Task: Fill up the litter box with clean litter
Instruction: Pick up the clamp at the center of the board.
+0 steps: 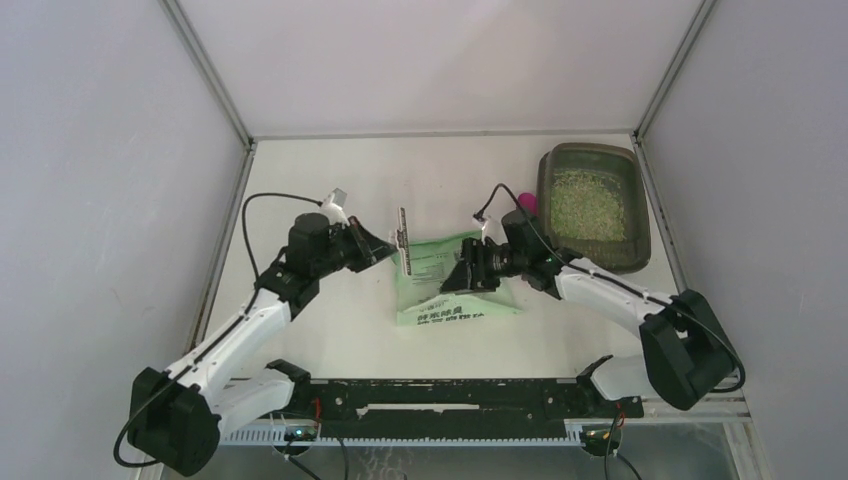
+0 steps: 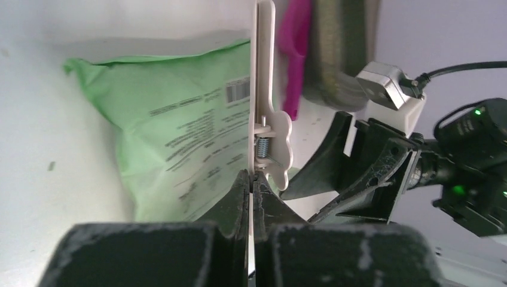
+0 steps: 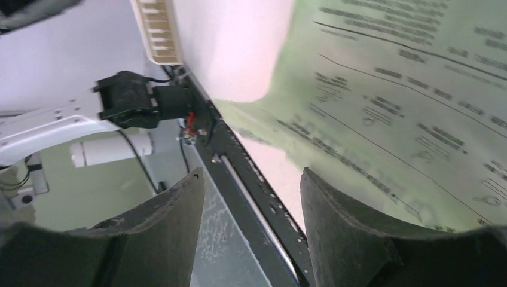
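White counter [image 1: 330, 180], walled at left, back and right. Dark grey-brown translucent rectangular plastic litter box [image 1: 598, 257] with raised rim: set flat at the far right corner of the counter. It holds a loose bed of pale greenish-beige granular litter [image 1: 585, 205] spread over much of its floor. Magenta plastic scoop [image 1: 525, 203]: just beside the box's left wall. Light-green printed plastic bag [image 1: 450, 285] with barcode: lying at mid-counter between the two arms, apart from the box. Long white plastic spring clip [image 1: 402, 240]: held up in the air by the left hand, above the bag's left edge, not clamping the bag. Left hand [image 1: 390, 248]: closed tight on the clip's handle end, fingers [image 2: 239, 197] pressed against it from both sides. Right hand [image 1: 462, 275]: over the bag's right half, jaws spread apart with nothing between them, fingers [image 3: 341, 221] just above the printed surface.
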Tool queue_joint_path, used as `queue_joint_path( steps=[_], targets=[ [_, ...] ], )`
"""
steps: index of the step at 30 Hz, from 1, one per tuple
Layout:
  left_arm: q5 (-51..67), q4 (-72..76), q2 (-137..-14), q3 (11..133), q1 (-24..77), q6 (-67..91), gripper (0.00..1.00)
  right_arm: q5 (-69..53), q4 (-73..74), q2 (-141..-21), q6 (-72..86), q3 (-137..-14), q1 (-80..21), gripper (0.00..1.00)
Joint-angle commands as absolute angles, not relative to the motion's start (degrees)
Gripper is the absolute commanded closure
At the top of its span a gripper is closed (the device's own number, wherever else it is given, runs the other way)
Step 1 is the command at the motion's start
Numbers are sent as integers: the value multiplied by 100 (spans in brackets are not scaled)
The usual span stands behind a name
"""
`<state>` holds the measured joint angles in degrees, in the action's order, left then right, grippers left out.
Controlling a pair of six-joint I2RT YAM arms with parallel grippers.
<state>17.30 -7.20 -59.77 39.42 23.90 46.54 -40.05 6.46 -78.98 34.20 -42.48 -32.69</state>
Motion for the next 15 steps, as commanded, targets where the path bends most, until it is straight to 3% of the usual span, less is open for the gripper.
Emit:
queue_joint_path(
  steps=[1, 15],
  targets=[
    [2278, 520, -5359, 3641, 2425, 5204, 100, -4419, -335, -7307, 4061, -4228, -3208, 32],
    [2952, 3301, -4787, 2415, 2821, 7224, 99, -4477, -2363, -6916, 5386, -4122, -3051, 31]
  ],
)
